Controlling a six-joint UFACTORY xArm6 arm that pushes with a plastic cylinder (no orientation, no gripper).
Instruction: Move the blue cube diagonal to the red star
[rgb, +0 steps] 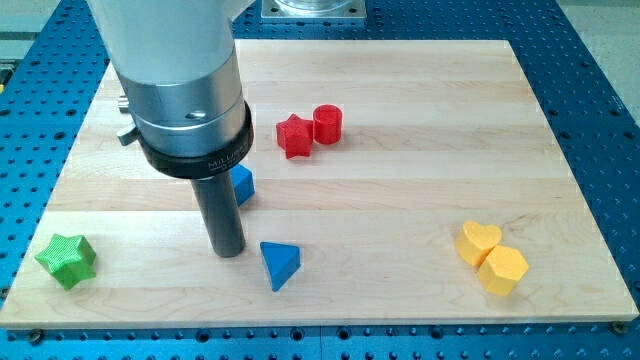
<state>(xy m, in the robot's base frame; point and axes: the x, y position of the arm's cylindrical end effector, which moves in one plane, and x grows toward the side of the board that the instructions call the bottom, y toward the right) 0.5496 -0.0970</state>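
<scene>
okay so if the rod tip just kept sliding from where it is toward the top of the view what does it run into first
Probably the blue cube. My tip sits just below it in the view, slightly left, with the rod hiding part of it. Depth is unclear, so it might only clip the cube's left edge.

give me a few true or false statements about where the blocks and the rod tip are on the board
1. The red star touches the red cylinder. True.
2. My tip rests on the green star. False: it is well to the view's right of it, left of the blue triangular block.
3. The blue cube is partly hidden behind the rod. True.
4. The yellow heart and yellow hexagon sit at the view's top left. False: bottom right.
</scene>
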